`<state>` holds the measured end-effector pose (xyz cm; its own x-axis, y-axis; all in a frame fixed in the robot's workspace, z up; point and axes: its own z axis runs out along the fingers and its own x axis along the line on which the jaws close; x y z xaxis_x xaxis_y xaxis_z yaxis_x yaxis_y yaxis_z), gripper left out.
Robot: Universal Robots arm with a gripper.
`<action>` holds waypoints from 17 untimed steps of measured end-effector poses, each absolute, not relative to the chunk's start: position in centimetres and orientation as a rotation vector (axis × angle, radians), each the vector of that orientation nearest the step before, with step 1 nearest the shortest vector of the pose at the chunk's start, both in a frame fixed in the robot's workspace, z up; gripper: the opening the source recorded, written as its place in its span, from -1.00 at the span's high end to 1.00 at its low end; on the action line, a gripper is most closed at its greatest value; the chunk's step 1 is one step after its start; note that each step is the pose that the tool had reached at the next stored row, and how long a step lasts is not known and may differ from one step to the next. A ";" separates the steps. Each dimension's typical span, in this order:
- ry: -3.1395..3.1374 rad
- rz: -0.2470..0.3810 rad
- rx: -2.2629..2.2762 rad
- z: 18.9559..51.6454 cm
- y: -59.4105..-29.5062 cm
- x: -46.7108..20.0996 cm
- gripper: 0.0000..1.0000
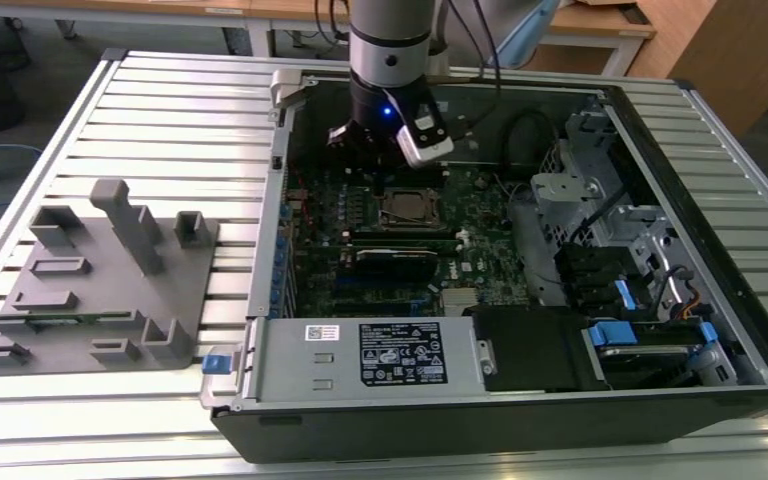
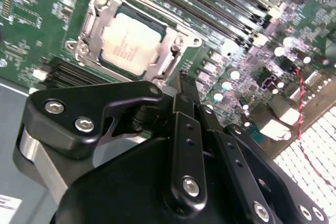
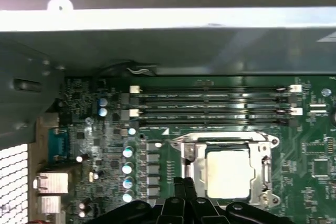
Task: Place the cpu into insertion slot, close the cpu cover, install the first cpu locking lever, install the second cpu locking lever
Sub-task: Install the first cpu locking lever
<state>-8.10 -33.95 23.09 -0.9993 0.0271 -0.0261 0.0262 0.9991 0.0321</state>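
The cpu (image 1: 408, 208) (image 2: 130, 43) (image 3: 227, 174) lies flat in the insertion slot (image 2: 107, 69) on the green board, its silver top showing. Over its edges lies the cpu cover (image 2: 94, 11) (image 3: 226, 140), a metal frame that looks lowered. A thin lever rod (image 2: 169, 61) runs along one side of the socket. My gripper (image 1: 379, 183) (image 2: 186, 85) (image 3: 184, 182) hangs just above the board at the socket's edge, on the exterior view's left of the cpu. Its fingers are shut together with nothing between them.
The open computer case (image 1: 267, 230) lies on a slatted metal table. Memory slots (image 3: 210, 103) run beside the socket, and a long black card (image 1: 398, 262) sits nearer the power supply (image 1: 371, 355). A drive cage (image 1: 584, 200) stands at the exterior view's right, a grey fixture (image 1: 104, 280) at its left.
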 end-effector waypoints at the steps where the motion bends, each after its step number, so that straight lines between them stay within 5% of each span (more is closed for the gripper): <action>1: 3.114 0.049 0.042 23.1 -33.9 -8.3 0.80; 17: 3.105 0.049 0.041 23.1 -33.8 -10.1 0.80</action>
<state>-10.06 -33.83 23.07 -0.9990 0.0271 -0.0350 0.0259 0.9991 0.0322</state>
